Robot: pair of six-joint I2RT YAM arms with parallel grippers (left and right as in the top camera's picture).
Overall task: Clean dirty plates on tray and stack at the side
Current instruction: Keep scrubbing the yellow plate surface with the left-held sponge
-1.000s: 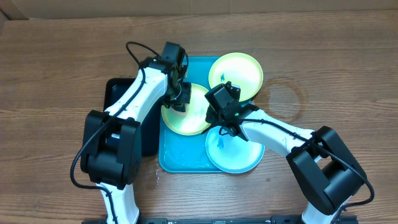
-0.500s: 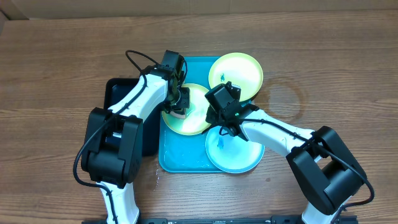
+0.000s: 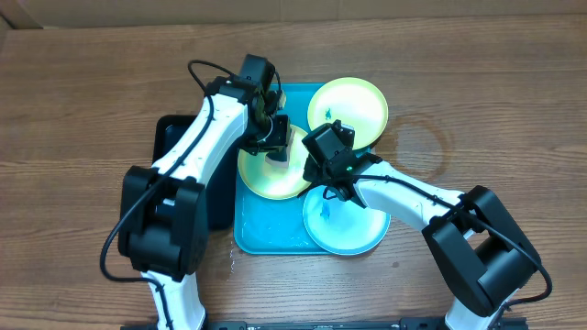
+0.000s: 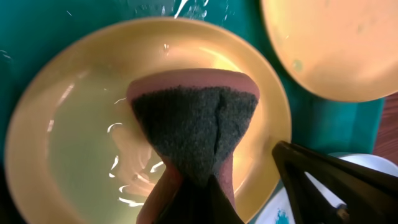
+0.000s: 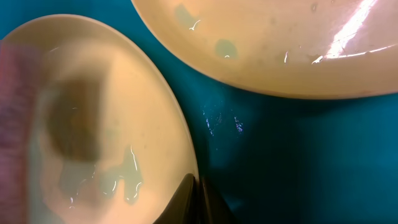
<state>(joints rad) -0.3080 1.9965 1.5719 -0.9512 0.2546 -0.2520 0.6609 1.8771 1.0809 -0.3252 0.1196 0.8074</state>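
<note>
Left gripper (image 4: 189, 202): clamped on a pink foam sponge (image 4: 193, 124) with a dark fibrous scouring face.
Under the sponge: round glossy yellow-green plastic plate (image 4: 62, 149), wet.
Right gripper (image 5: 194, 194): jaws together, at that plate's rim.

The overhead camera sits high above the table (image 3: 83, 92) and looks straight down, so the whole tray (image 3: 266, 229) fits in its view with wood all round it. The left wrist camera hangs very close over the tray's left side, facing down at the left plate (image 4: 68, 143), with a sponge (image 4: 193, 130) right before its lens. The right wrist camera is also very close, facing down at the tray's middle, beside that plate's edge. All three views share the left plate and the corner plate (image 4: 336, 43) at the tray's far right corner.
</note>
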